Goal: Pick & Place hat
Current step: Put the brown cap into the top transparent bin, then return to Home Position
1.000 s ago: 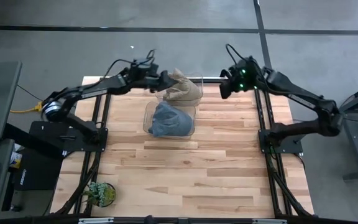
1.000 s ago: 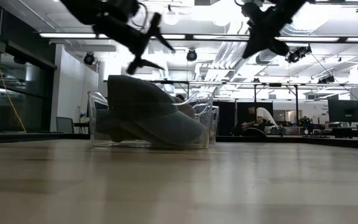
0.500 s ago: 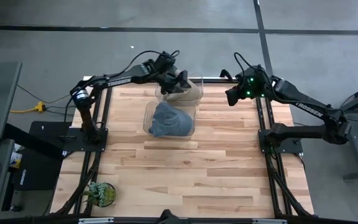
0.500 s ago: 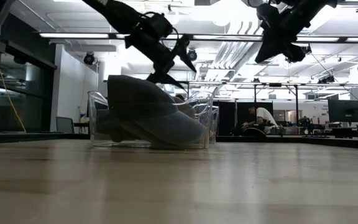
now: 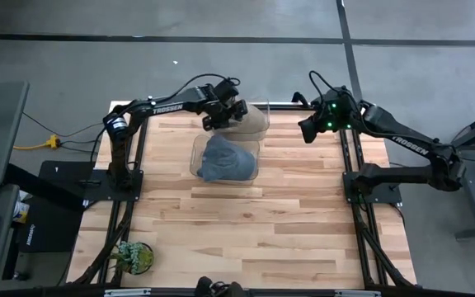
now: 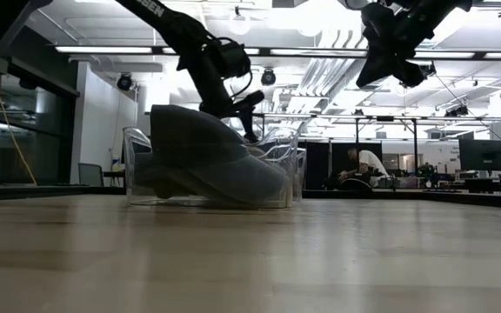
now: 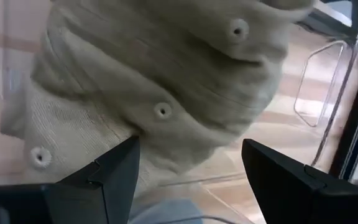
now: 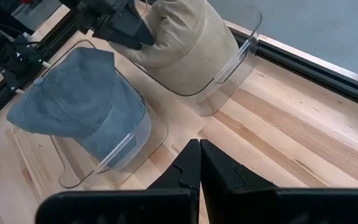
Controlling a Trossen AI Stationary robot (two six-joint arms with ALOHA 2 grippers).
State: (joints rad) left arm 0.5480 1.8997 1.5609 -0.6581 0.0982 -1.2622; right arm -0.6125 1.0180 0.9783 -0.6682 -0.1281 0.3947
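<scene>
A tan hat (image 5: 248, 121) lies in a clear bin (image 5: 264, 107) at the table's far edge. A blue-grey hat (image 5: 223, 158) lies in a second clear bin (image 5: 196, 148) just nearer. My left gripper (image 5: 223, 114) is open at the tan hat's left side, at about the height of the far bin's rim. In the left wrist view its fingers (image 7: 114, 168) stand either side of the hat's crown (image 7: 166, 81). My right gripper (image 5: 306, 130) is shut and empty, raised to the right of the bins. The right wrist view shows both hats (image 8: 185, 46), (image 8: 79, 99). My left gripper comes at the tan hat's crown (image 7: 135, 134) slanting down from the table's left. Its fingers stand close on either side of it. I cannot tell whether they touch it.
A small potted plant (image 5: 132, 256) stands at the table's near left corner. The near half of the wooden table (image 5: 262, 239) is bare. A person sits in the room beyond the table (image 6: 368, 165).
My left gripper has moved down toward the tan hat, to about the far bin's rim, with its fingers open. The tan hat has sunk lower in its bin. My right gripper has shifted a little toward the right and near edges.
</scene>
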